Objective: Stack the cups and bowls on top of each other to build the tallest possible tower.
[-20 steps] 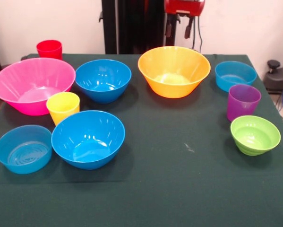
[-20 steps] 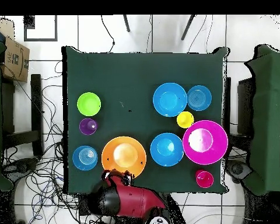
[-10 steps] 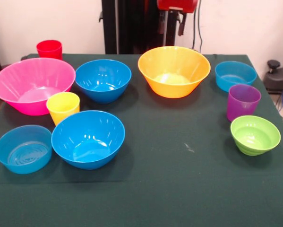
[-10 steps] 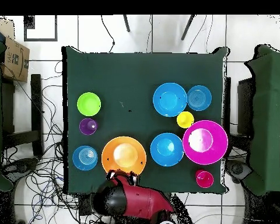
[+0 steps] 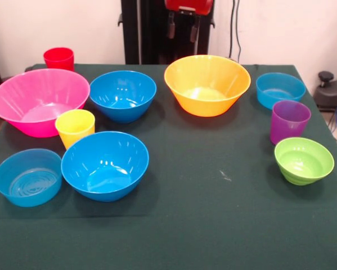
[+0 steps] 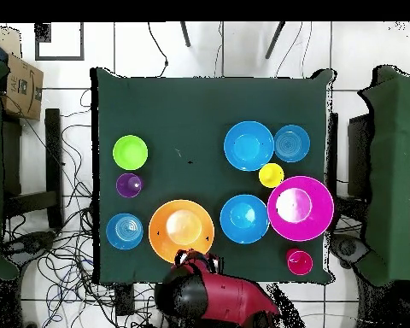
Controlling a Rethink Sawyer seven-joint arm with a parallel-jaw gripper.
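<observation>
Ten glossy plastic pieces, all upright with mouths up, none stacked, on the dark green cloth-covered table (image 5: pixel 213 225).

- Large pink bowl (image 5: pixel 40 101), with small red cup (image 5: pixel 59 57) behind it; red cup's base is hidden.
- Small yellow cup (image 5: pixel 75 127), just beside the pink bowl and the nearer deep blue bowl (image 5: pixel 104 165).
- Second deep blue bowl (image 5: pixel 123 95), back, left of centre.
- Large yellow-orange bowl (image 5: pixel 207 84).
- Shallow light-blue bowl (image 5: pixel 28 176), near left corner; its twin (image 5: pixel 280 89), far right.
- Translucent purple cup (image 5: pixel 290 121) between that twin and the lime green bowl (image 5: pixel 303 160).

Gripper (image 5: pixel 183 26): two dark fingers apart, grasping nothing, cut off by the front view's top edge. The overhead view shows the red arm (image 6: pixel 217 297) beside the yellow-orange bowl's rim.
</observation>
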